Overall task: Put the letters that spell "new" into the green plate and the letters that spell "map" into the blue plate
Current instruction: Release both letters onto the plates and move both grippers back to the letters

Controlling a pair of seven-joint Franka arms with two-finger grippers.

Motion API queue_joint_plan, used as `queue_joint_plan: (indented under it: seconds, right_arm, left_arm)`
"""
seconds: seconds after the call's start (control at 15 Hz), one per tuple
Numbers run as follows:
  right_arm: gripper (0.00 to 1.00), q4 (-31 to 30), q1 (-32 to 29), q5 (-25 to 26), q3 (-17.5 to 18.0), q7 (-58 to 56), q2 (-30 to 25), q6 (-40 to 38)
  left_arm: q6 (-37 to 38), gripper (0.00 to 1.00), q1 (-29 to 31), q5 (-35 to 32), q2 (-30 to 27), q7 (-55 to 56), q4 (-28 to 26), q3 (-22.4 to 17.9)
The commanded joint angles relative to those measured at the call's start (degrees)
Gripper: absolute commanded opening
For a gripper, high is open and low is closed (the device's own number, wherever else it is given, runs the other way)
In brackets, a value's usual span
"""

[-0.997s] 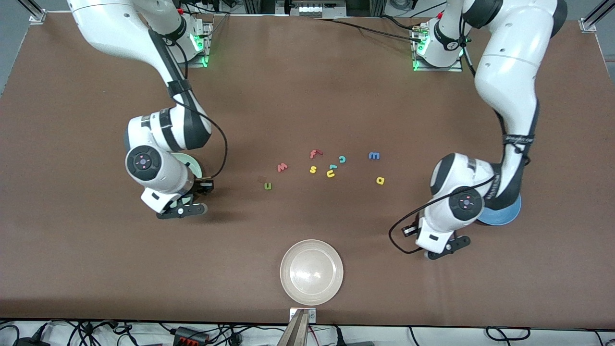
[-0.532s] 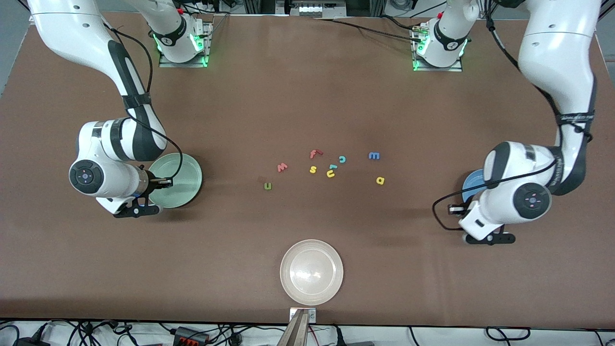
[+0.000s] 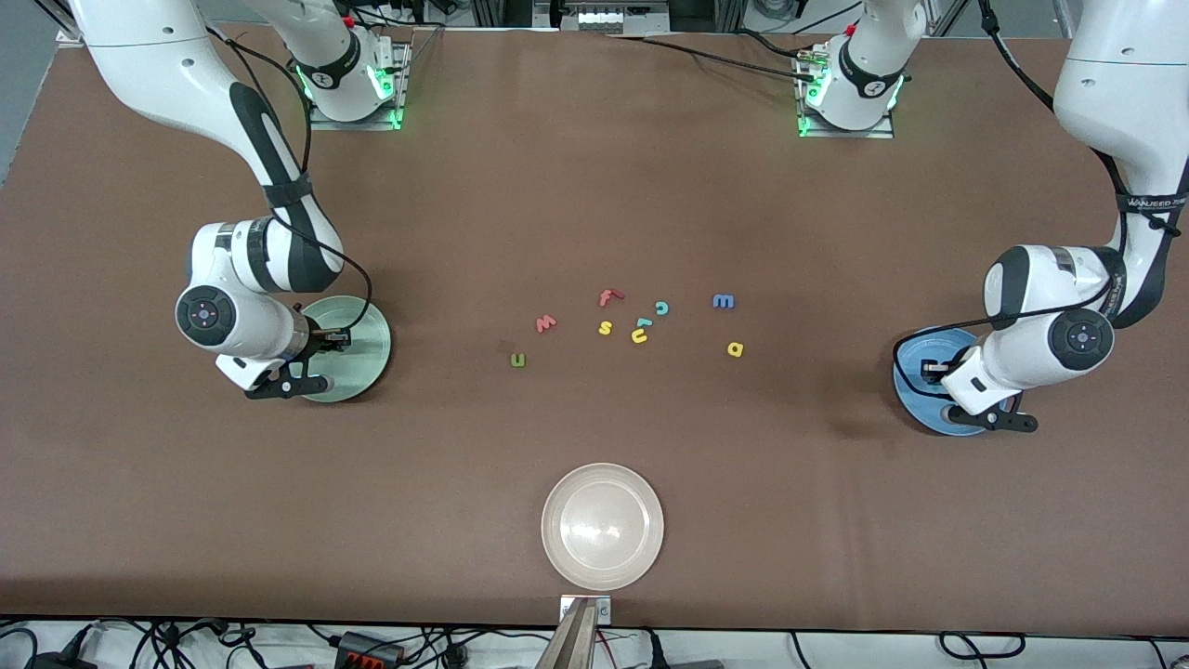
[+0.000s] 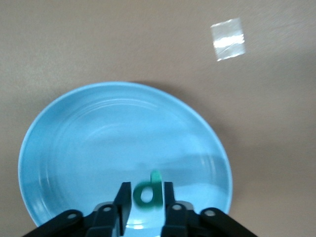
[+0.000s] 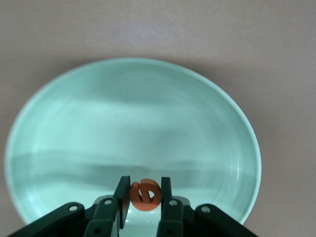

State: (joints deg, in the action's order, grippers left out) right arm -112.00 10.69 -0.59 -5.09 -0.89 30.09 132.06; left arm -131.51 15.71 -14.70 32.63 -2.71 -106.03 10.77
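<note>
Right gripper (image 5: 141,193) clamps orange "e" (image 5: 144,194) over green plate (image 5: 133,118); left gripper (image 4: 147,195) seemingly loosening around teal "p" (image 4: 149,193)

left pincer (image 4: 146,205) over blue plate (image 3: 915,358), right pincer (image 5: 143,201) over green plate (image 3: 367,339), loose letters (image 3: 606,326) between the plates

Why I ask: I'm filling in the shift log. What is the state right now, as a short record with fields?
left gripper: over the blue plate, teal p at it
right gripper: over the green plate, shut on the orange e
wanted letters on the table: w, n, m, a
other letters: f, s, u, c, among them
beige plate: nearest the camera, nothing in it
</note>
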Motion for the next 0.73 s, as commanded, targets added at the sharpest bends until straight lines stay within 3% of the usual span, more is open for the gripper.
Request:
queue_joint_plan:
  seconds: [0.0,0.13,0.4,0.53,0.66]
  right_arm:
    - [0.11,-2.7,-1.2,0.4,-0.1,-1.8,-1.3,2.7]
    - [1.0,-2.3,-1.2,0.1,-0.1,-0.6,-1.9,2.2]
    - [1.0,0.6,0.6,-0.3,1.2,1.5,-3.2,2.0]
    - [1.0,3.4,4.3,-0.6,1.7,5.3,-2.7,2.1]
    - [1.0,6.7,8.9,-0.6,1.7,10.3,-1.0,2.2]
  left_arm:
    - [1.8,1.0,0.2,-1.2,-3.1,-0.6,-1.6,1.4]
    - [2.9,1.0,-0.2,-1.2,-4.5,0.1,-1.5,1.7]
    - [7.7,1.0,-0.8,-0.9,-5.8,7.6,-1.2,9.3]
    - [7.9,1.0,-1.2,-0.3,-5.3,18.9,-1.2,13.8]
    - [7.4,1.0,-3.0,-0.9,-4.2,22.7,-1.1,16.9]
